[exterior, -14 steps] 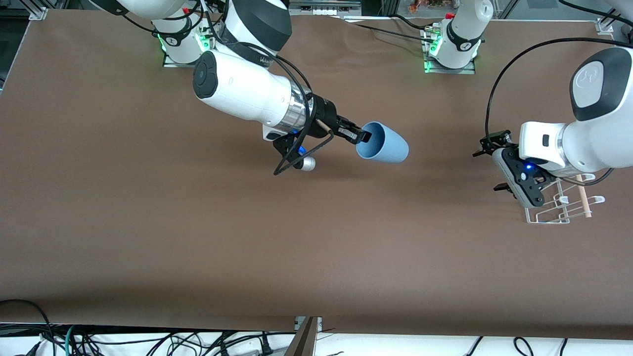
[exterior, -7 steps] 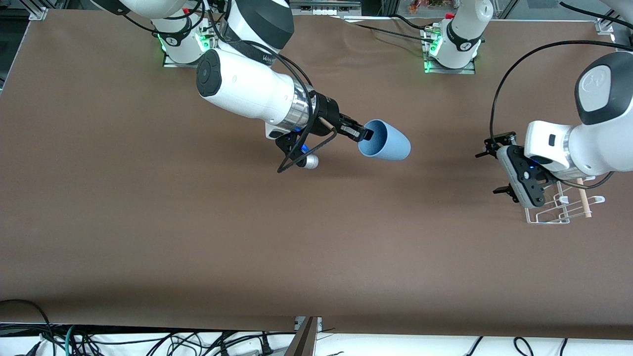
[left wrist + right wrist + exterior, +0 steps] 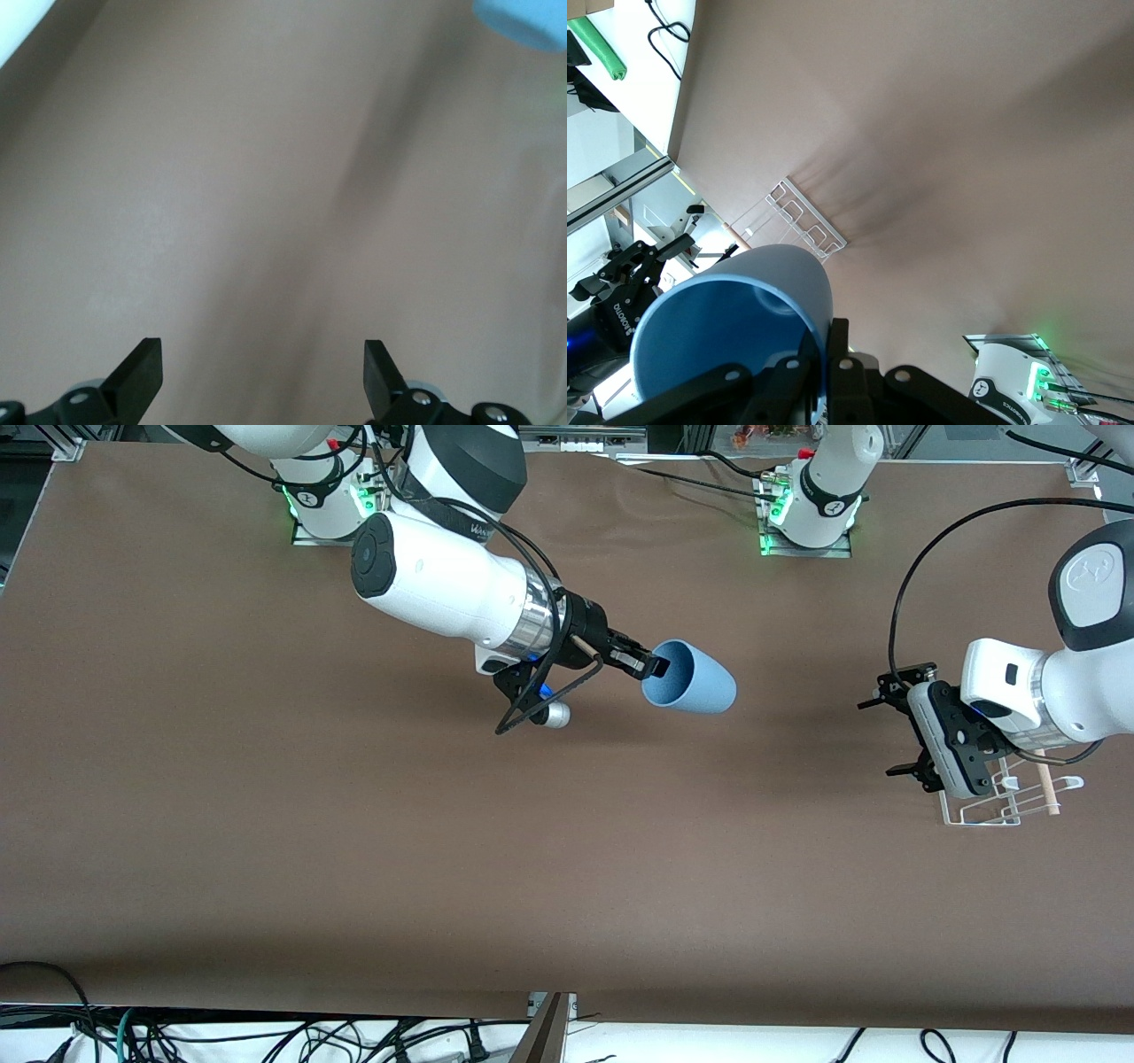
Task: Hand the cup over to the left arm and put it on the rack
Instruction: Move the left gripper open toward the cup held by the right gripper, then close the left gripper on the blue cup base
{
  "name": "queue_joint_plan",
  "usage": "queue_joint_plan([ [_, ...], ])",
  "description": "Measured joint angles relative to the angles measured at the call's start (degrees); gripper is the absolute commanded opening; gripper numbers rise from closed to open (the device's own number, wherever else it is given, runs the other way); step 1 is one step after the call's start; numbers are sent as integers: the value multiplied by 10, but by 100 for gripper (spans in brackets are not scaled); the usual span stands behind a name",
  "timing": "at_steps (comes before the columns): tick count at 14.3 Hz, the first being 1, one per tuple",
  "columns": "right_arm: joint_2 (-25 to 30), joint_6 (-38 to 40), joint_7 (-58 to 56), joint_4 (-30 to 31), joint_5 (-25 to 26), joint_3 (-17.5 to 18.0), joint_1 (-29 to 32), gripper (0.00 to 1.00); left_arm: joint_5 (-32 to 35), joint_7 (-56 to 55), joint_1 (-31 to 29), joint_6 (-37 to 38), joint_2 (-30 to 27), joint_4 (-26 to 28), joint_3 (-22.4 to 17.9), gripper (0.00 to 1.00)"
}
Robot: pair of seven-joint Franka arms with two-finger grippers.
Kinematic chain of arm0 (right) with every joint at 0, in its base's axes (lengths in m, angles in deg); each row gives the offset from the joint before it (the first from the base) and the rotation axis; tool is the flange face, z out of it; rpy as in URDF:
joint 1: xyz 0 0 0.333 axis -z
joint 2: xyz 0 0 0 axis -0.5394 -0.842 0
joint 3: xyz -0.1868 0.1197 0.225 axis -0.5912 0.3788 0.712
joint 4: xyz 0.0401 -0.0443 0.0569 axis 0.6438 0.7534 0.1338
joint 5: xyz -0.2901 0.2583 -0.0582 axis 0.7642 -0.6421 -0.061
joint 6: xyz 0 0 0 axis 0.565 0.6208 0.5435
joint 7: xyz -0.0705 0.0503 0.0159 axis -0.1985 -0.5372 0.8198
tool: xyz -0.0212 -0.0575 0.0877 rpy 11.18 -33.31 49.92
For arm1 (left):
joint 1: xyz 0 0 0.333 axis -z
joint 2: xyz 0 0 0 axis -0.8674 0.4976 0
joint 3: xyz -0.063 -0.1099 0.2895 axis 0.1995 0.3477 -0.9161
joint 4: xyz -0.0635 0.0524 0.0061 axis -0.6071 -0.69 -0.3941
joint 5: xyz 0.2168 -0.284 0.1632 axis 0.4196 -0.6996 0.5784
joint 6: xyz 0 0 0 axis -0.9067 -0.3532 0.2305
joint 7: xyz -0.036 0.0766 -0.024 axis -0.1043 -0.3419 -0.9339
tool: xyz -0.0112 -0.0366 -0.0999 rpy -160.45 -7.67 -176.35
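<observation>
Cup [image 3: 689, 677] held up over the middle of the table [image 3: 354, 850], right gripper [image 3: 651, 666] pinching its rim, one finger inside the mouth, base pointing toward the left arm's end, probably to offer the body for a handover. Left gripper [image 3: 886, 737] spread wide and empty over bare table just beside the rack [image 3: 1001, 802], facing the cup. Rack partly covered by the left wrist; only a sliver of cup showing in the left wrist view.

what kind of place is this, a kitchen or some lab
Likely a robotics lab: two bench-mounted arms, the right gripper pinching a blue cup, aluminium framing and loose cables at the table edge.
</observation>
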Motion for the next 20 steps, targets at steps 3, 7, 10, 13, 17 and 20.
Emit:
queue_joint_plan([
  [3, 0, -1, 0, 0, 0, 0, 0, 0, -52, 27, 9, -25, 4, 0, 2, 100],
  [7, 0, -4, 0, 0, 0, 0, 0, 0, -117, 99, 30, -25, 14, 0, 7, 100],
  [10, 0, -5, 0, 0, 0, 0, 0, 0, -128, 110, 46, -25, 15, 0, 32, 100],
  [13, 0, -5, 0, 0, 0, 0, 0, 0, -129, 111, 47, -25, 11, -4, 64, 100],
  [17, 0, -10, 0, 0, 0, 0, 0, 0, -147, 112, 48, -27, 6, -6, 87, 100],
  [20, 0, -13, 0, 0, 0, 0, 0, 0, -148, 112, 50, -42, 5, -6, 111, 100],
])
